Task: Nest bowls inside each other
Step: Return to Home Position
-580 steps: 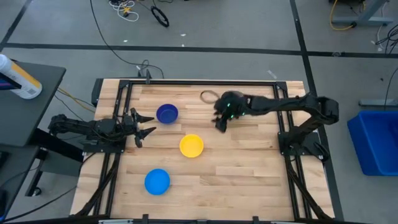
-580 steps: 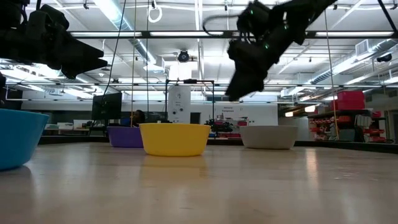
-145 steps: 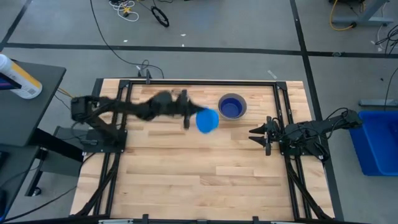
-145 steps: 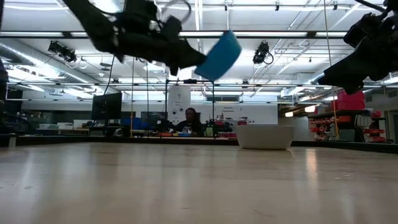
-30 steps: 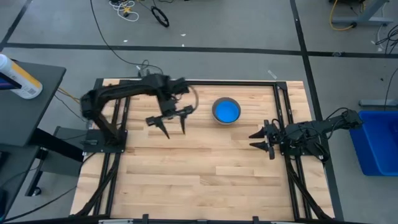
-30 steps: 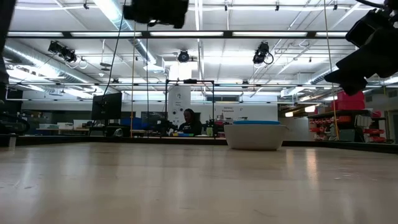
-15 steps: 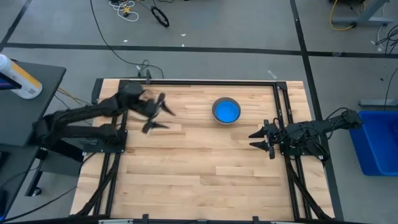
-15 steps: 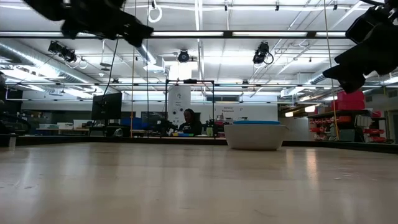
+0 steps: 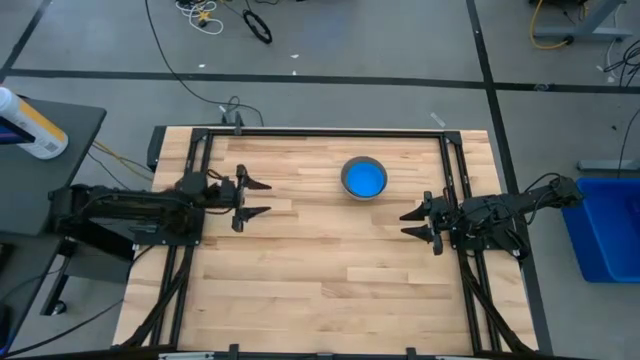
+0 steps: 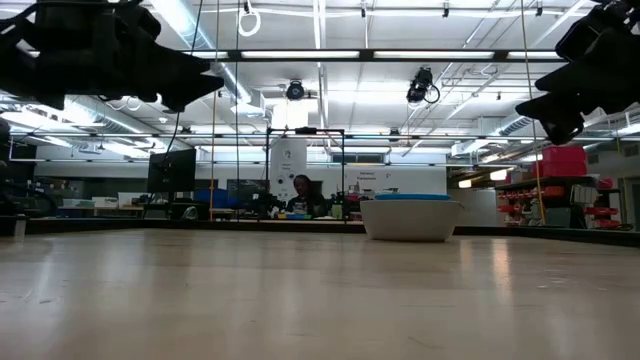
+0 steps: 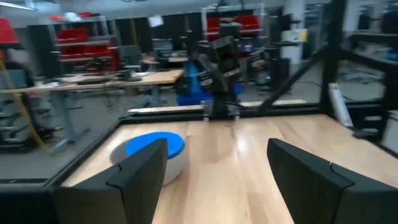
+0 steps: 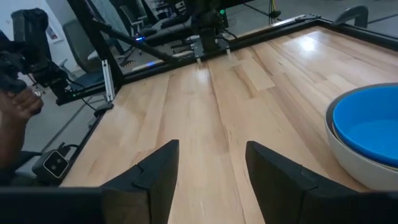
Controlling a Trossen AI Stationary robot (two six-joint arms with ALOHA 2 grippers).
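The bowls stand nested in one stack (image 9: 363,178) on the table's far middle, resting on the bottom of a grey outer bowl (image 10: 410,220), with a light blue bowl (image 12: 370,124) showing inside it. The stack also shows in the left wrist view (image 11: 155,149). Bowls beneath the light blue one are hidden. My left gripper (image 9: 262,198) is open and level over the table's left part, pointing toward the stack from well short of it. My right gripper (image 9: 408,225) is open at the right edge, near side of the stack. Neither has anything between its fingers.
Black frame rails (image 9: 320,132) run round the wooden table. A blue bin (image 9: 605,225) stands beyond the right edge. A person's hand (image 12: 18,106) shows off the table in the right wrist view, and a person sits far behind (image 10: 303,192).
My left arm has reached slightly in from the table's left edge and risen a little. Its gripper has stayed level, facing the right edge, and has stayed open. The bowls, which stood apart, are now in one stack.
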